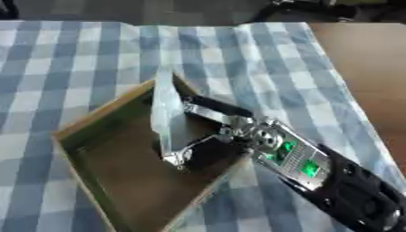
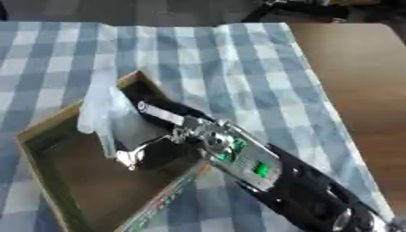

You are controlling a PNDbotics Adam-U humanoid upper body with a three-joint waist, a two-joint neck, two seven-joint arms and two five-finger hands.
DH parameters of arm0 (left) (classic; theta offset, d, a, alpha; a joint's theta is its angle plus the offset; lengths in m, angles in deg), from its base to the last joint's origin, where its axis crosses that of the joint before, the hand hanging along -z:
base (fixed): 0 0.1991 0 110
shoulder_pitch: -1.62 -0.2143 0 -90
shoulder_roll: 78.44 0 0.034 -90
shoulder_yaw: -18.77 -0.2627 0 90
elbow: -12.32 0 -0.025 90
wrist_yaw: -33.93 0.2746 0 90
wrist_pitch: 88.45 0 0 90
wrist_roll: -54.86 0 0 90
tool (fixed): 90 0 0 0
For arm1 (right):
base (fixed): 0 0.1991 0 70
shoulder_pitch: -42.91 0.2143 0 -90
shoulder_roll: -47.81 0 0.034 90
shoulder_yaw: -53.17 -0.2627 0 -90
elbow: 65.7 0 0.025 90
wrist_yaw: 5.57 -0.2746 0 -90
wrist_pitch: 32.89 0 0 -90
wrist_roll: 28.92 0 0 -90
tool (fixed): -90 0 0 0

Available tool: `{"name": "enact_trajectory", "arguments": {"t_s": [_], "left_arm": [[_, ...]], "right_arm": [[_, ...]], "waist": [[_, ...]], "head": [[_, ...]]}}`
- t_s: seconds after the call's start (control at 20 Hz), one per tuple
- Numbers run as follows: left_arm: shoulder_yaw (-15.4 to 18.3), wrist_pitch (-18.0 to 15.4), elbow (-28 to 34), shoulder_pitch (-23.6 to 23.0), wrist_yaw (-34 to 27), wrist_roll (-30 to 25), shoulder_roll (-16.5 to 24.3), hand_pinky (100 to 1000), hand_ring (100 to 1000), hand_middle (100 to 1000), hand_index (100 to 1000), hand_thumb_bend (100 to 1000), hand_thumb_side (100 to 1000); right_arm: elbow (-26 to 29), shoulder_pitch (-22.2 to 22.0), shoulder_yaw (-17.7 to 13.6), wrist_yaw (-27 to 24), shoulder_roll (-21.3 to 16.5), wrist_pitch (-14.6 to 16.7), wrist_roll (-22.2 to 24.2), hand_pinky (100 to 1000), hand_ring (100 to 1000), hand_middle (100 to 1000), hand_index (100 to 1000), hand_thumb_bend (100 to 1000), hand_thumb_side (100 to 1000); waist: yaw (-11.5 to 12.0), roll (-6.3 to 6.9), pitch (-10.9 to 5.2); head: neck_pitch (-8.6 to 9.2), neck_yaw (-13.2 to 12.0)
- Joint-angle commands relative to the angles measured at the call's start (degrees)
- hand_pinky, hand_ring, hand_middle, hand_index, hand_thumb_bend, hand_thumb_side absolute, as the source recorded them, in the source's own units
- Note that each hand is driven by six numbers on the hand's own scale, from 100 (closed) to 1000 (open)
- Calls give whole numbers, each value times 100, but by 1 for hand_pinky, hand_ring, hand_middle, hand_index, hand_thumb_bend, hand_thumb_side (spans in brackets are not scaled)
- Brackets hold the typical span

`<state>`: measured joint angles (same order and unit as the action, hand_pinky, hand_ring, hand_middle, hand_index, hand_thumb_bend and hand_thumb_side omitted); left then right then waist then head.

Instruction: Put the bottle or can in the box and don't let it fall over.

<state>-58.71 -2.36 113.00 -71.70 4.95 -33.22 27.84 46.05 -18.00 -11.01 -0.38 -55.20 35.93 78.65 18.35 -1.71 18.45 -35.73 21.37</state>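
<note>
Right hand (image 1: 208,136), reaching from five o'clock, has its fingers spread open round the clear bottle (image 1: 166,118), which is upright inside the box (image 1: 79,131).

The box (image 1: 95,136) looks like cardboard — matt brown inside, with a paler raw-looking rim. Inside the box, the bottle (image 1: 165,113) appears to be clear, pale plastic with a soft sheen. The right hand (image 1: 208,136), reaching over the box's near-right wall, is glossy black with bright, polished silver metal parts that catch the light. Under the box lies a blue-and-white checked cloth (image 1: 262,59), matt and slightly creased; right of the cloth the desk (image 2: 357,77) shows smooth brown wood — faintly shiny.
</note>
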Motion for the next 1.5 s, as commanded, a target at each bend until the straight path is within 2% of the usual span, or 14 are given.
{"name": "enact_trajectory", "arguments": {"t_s": [0.05, 0.45, 0.7, 0.85, 0.95, 1.05, 1.35, 1.5], "left_arm": [[80, -10, 103, 10, 17, 10, 240, 984, 1000, 1000, 591, 100, 589], [100, -24, 101, -46, 28, 30, 254, 984, 1000, 1000, 591, 100, 590], [102, -30, 99, -62, 38, 25, 256, 983, 1000, 1000, 591, 100, 591], [99, -32, 101, -64, 44, 20, 254, 982, 1000, 1000, 591, 100, 591], [96, -33, 106, -63, 47, 13, 251, 982, 1000, 1000, 590, 100, 592], [98, -33, 108, -67, 50, 12, 249, 981, 1000, 1000, 590, 100, 591], [102, -31, 111, -72, 45, 15, 245, 979, 1000, 1000, 589, 100, 591], [109, -33, 112, -89, 47, 20, 251, 979, 1000, 1000, 589, 100, 591]], "right_arm": [[143, 2, -131, 115, -114, -69, 221, 1000, 1000, 1000, 1000, 100, 204], [283, -102, -406, 20, -187, -133, 473, 1000, 1000, 1000, 1000, 100, 202], [283, -86, -541, -143, -210, 109, 498, 1000, 1000, 1000, 1000, 100, 203], [284, -73, -560, -171, -253, 313, 584, 1000, 1000, 1000, 1000, 100, 266], [284, -79, -559, -174, -276, 412, 690, 1000, 1000, 1000, 1000, 100, 235], [284, -96, -563, -149, -293, 365, 771, 1000, 1000, 1000, 1000, 100, 198], [284, -97, -554, -187, -307, -100, 935, 1000, 1000, 1000, 1000, 100, 251], [284, -106, -579, -288, -315, -184, 931, 1000, 1000, 1000, 1000, 100, 253]], "waist": [[-16, 38, -144], [-82, 62, -164], [-110, 76, -164], [-113, 81, -165], [-110, 81, -163], [-106, 80, -161], [-102, 79, -165], [-119, 82, -173]], "head": [[-14, 7], [-22, -19], [-31, -25], [-29, -13], [-25, -3], [-23, 6], [-11, 12], [-9, -1]]}}
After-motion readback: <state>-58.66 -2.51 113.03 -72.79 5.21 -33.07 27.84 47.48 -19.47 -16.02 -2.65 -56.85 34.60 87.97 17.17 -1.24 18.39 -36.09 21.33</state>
